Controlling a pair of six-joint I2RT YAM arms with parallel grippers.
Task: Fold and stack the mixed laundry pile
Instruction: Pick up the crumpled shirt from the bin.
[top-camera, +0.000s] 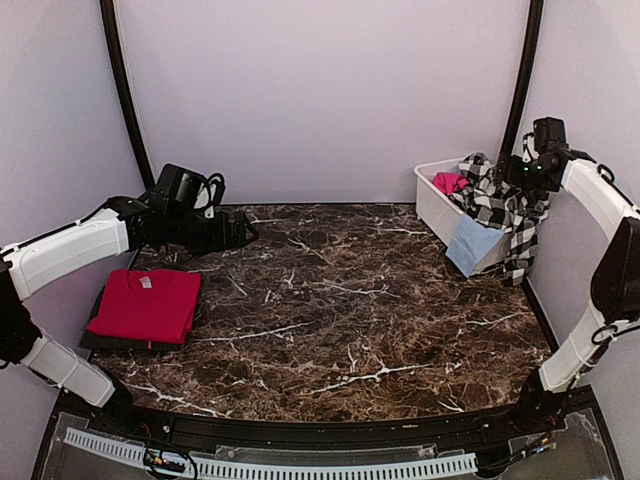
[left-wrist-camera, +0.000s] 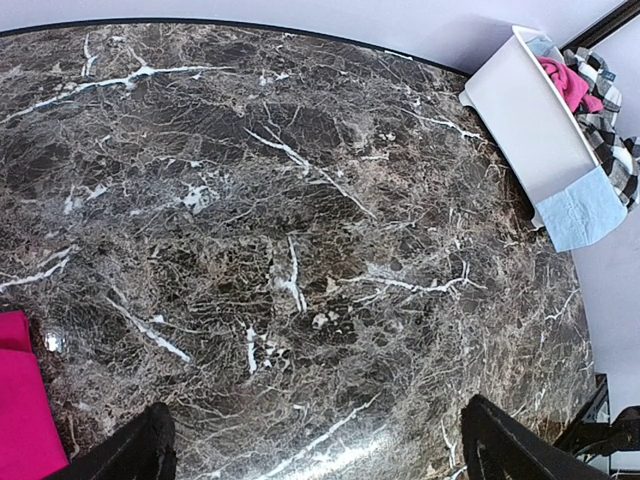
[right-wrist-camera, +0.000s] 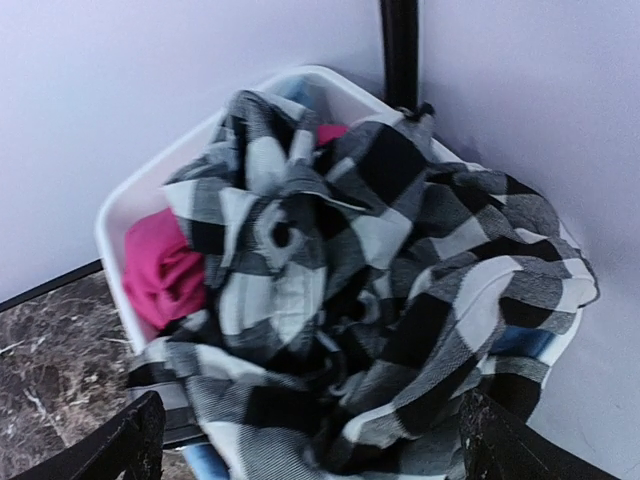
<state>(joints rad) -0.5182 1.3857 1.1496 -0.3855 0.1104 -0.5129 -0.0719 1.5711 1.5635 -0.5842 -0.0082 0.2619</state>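
Note:
A folded red tee (top-camera: 145, 303) lies on a dark folded piece (top-camera: 100, 340) at the table's left; its edge shows in the left wrist view (left-wrist-camera: 20, 400). The black-and-white checked garment (top-camera: 500, 205) spills over the white tub (top-camera: 432, 200) at the back right, with a pink piece (top-camera: 449, 182) inside and a light blue piece (top-camera: 470, 245) hanging over the front wall. My left gripper (top-camera: 240, 232) is open and empty above the bare table (left-wrist-camera: 322, 445). My right gripper (top-camera: 515, 175) is open just above the checked garment (right-wrist-camera: 370, 300), its jaws wide apart (right-wrist-camera: 305, 440).
The tub stands in the back right corner against the wall and a black frame post (top-camera: 518, 90). In the right wrist view the pink piece (right-wrist-camera: 160, 265) sits at the tub's left side. The marble table (top-camera: 340, 300) has a black raised rim.

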